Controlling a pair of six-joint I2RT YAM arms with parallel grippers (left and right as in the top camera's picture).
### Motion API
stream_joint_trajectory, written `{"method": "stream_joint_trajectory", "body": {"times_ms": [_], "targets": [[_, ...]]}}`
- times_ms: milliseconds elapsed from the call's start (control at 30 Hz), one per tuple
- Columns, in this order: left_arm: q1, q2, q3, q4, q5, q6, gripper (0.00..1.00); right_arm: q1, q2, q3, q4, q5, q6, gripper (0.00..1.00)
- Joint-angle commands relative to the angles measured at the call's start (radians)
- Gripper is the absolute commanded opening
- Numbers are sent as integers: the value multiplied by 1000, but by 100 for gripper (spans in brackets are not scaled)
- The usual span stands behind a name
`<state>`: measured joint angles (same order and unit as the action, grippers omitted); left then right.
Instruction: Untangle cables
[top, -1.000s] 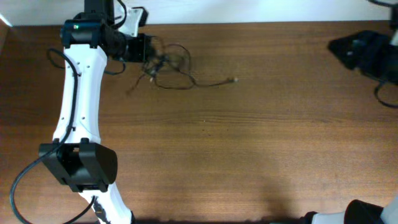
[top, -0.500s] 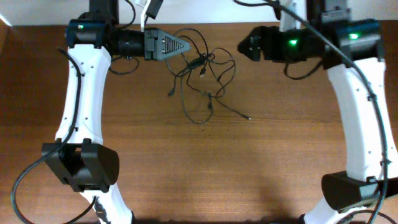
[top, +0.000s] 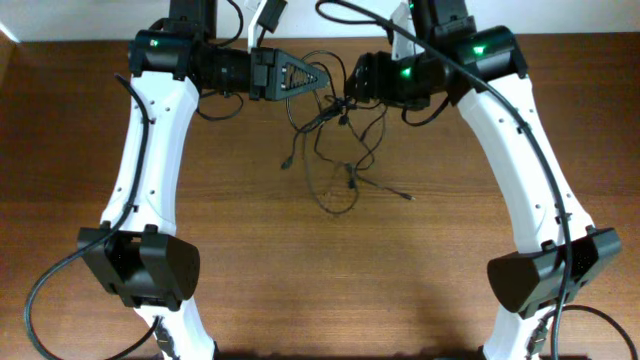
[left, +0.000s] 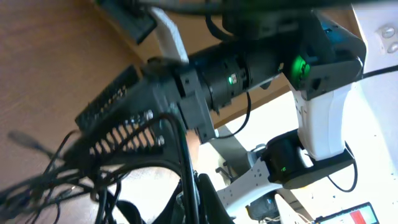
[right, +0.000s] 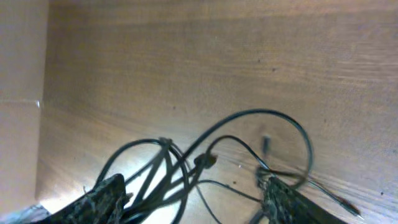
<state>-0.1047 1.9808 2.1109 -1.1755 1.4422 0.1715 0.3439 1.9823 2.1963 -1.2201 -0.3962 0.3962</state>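
Observation:
The cables (top: 335, 150) are a tangle of thin black cords hanging over the back middle of the wooden table (top: 300, 290). Their loose loops and plug ends hang in the air above the wood. My left gripper (top: 322, 77) points right and is shut on a strand at the top of the tangle. In the left wrist view that cable (left: 185, 168) runs straight down between the closed left gripper (left: 189, 202). My right gripper (top: 352, 82) faces it from the right, open, and several cables (right: 186, 168) cross the wide gap of the right gripper (right: 193, 205).
Both white arms reach in from the near edge, with their bases at the front left (top: 140, 265) and front right (top: 540, 270). The back edge of the table and the wall lie just behind the grippers.
The left gripper has carried the cables right from the back left and lifted them, so they hang in long loops. The right arm has swung in from the far right to the tangle.

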Motion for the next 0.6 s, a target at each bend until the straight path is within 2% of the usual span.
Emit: {"method": "stream_joint_trajectory", "body": {"times_ms": [0,100,167,433,567], "targets": [[2,-1,2,22,36,-25,0,42,32,10,-32,3,5,66],[2,-1,2,24,36,-28,0,64,40,-24,-23,-61,3,56],[2,-1,2,24,37,-28,0,64,40,-50,-21,-100,-4,53],[3,-1,2,44,59,-34,0,64,40,-220,93,-376,-90,48],[26,-1,2,117,85,-131,0,64,40,-308,169,-543,-157,42]]}}
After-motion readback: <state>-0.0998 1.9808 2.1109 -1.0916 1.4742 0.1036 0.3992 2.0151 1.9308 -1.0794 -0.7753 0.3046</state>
